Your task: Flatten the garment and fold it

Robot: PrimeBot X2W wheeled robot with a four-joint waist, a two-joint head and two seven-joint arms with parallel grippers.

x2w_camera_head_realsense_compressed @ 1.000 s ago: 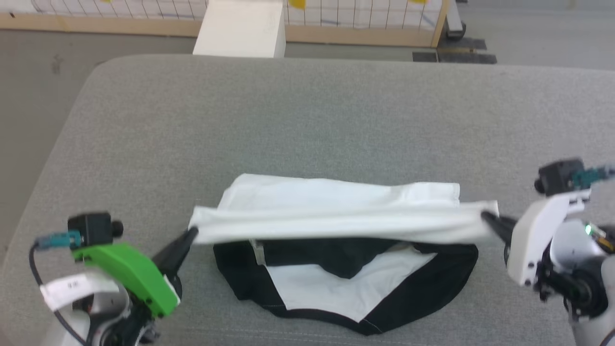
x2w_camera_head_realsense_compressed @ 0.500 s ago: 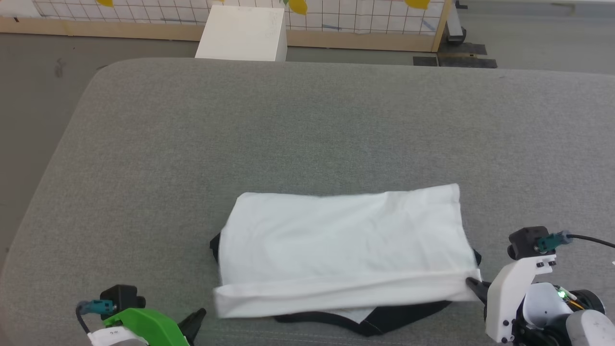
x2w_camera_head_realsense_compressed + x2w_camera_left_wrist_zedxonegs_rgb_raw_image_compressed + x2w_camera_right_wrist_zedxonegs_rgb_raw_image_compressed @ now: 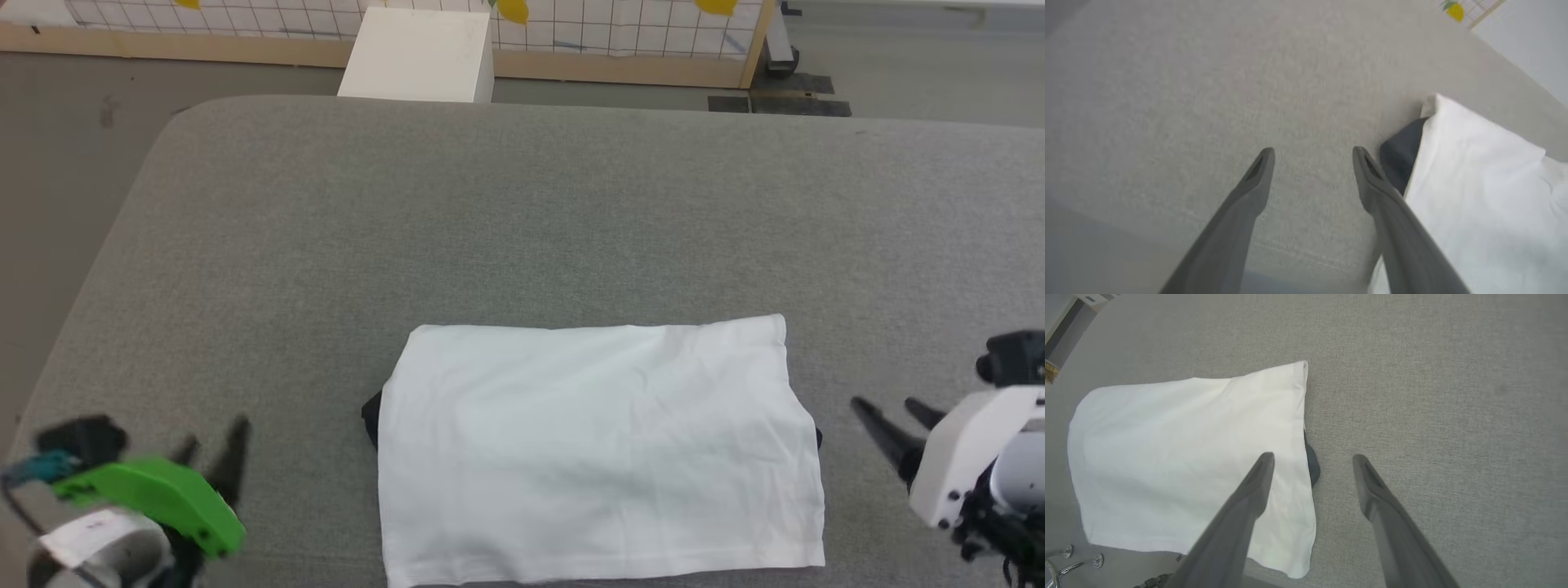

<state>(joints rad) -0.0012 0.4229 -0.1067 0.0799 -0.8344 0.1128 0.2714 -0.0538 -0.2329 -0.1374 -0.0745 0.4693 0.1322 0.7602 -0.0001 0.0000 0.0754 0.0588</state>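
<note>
The garment [image 3: 600, 449] lies folded as a white rectangle on the grey padded table [image 3: 522, 204], near its front edge. A bit of black sleeve [image 3: 370, 412] peeks out at its left side and another at its right. My left gripper [image 3: 216, 433] is open and empty, apart from the garment to its right. In the left wrist view the left gripper [image 3: 1312, 151] hangs over bare table beside the garment [image 3: 1474, 196]. My right gripper [image 3: 884, 404] is open and empty just right of the garment. In the right wrist view, the right gripper [image 3: 1313, 456] is above the garment's [image 3: 1188, 457] right edge.
A white box [image 3: 416, 53] stands on the floor beyond the table's far edge, before a wood-framed gridded panel [image 3: 620, 24]. The table's rounded left edge [image 3: 106, 245] drops to the floor. Wide bare table lies beyond the garment.
Both grippers drew the white fold toward the front edge over the black sleeves, then let go, opened and moved outward. The garment now lies flat.
</note>
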